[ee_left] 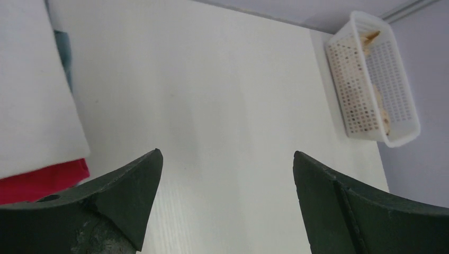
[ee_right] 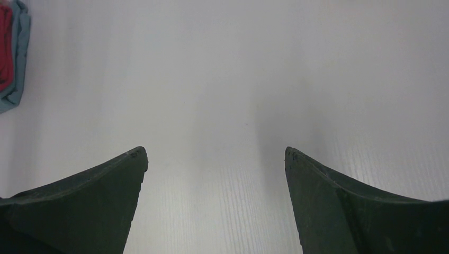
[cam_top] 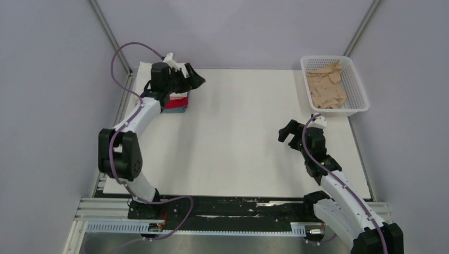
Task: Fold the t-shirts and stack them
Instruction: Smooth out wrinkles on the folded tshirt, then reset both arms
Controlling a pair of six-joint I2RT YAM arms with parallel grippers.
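Top external: left hand [cam_top: 194, 79] is at the far-left corner of the tabletop [cam_top: 238, 137], jaws wide, nothing between them. The folded stack is right by it: red t-shirt [cam_top: 174, 103] on top of the grey-blue t-shirt [cam_top: 180, 110], partly hidden by the arm. Left wrist view shows a folded white t-shirt [ee_left: 32, 79] lying over the red one, with a grey-blue edge peeking out behind it; the stack sits left of the fingers, not touching them. Right hand [cam_top: 288, 132] is over bare tabletop on the right side, also spread wide and holding nothing; right wrist view confirms it, with only the stack's edge in the far-left corner of that view. Tan t-shirt [cam_top: 325, 87] is crumpled inside the white basket [cam_top: 357, 87] at the far-right corner, well apart from both hands.
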